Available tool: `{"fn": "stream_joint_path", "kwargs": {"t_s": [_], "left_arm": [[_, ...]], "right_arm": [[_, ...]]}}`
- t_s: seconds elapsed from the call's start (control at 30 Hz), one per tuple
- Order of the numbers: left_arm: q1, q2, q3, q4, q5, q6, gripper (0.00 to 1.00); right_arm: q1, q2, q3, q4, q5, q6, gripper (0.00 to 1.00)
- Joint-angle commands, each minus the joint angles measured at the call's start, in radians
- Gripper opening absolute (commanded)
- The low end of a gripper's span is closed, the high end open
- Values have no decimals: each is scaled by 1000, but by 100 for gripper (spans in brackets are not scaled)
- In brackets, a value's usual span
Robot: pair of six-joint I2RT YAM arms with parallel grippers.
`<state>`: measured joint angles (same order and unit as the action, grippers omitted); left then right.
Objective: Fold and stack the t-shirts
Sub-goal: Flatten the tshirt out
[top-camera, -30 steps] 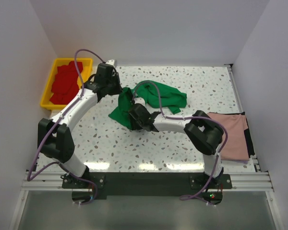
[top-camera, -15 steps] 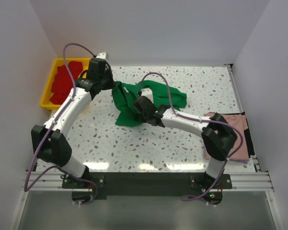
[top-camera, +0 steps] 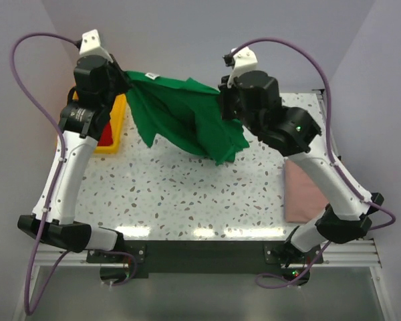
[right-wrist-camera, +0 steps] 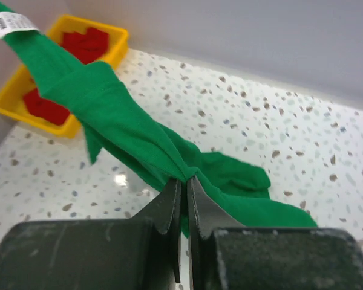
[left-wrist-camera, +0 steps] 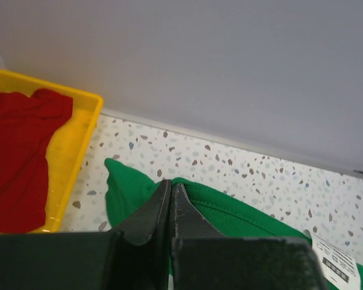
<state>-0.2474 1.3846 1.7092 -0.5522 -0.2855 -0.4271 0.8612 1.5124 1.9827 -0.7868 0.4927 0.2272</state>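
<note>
The bright green t-shirt [top-camera: 184, 114] hangs in the air, stretched between both grippers high above the speckled table. My left gripper [top-camera: 123, 81] is shut on its left end; in the left wrist view the gripper [left-wrist-camera: 171, 187] pinches the green hem [left-wrist-camera: 242, 211]. My right gripper [top-camera: 222, 100] is shut on the right end; in the right wrist view the gripper [right-wrist-camera: 184, 181] clamps a bunched fold of the green shirt [right-wrist-camera: 109, 115]. The pink t-shirt [top-camera: 311, 194] lies flat at the table's right edge. Red t-shirts [left-wrist-camera: 18, 151] lie in the yellow tray [left-wrist-camera: 78, 139].
The yellow tray [top-camera: 117, 127] stands at the far left, partly hidden by my left arm. White walls close the back and sides. A white label [right-wrist-camera: 9, 23] hangs on the green shirt near its left end.
Both arms rose and spread apart, lifting the green shirt off the table and stretching it out between them.
</note>
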Motion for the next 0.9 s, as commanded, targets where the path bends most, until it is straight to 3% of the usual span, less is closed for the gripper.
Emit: {"fn": "stream_joint_path", "kwargs": {"t_s": [0.0,0.1,0.17,0.23,0.37,0.5,0.57,0.67,0.77,0.87], "left_arm": [[62,-25,122,20,-72,24,0],[103,2,254,17,-60,24,0],[154,31,315,11,-35,16,0],[198,63,410,15,-12,10,0],[237,126,543,54,9,-10,0],[247,198,578,184,71,-56,0],[247,286,602,204,138,-100,0],[246,422,622,259,268,-177,0],[205,580,639,323,382,-203,0],[107,753,667,337,419,-153,0]], "right_arm": [[33,66,292,-196,-140,-77,0],[111,155,579,-293,-210,-77,0],[143,209,665,-292,-239,-69,0],[183,172,633,-231,-258,-69,0],[202,56,411,35,-273,-66,0],[199,55,413,54,-133,-127,0],[190,65,403,60,21,-188,0],[54,68,316,54,17,-160,0],[-192,45,60,70,-80,-63,0],[-287,45,-168,104,-94,1,0]]}}
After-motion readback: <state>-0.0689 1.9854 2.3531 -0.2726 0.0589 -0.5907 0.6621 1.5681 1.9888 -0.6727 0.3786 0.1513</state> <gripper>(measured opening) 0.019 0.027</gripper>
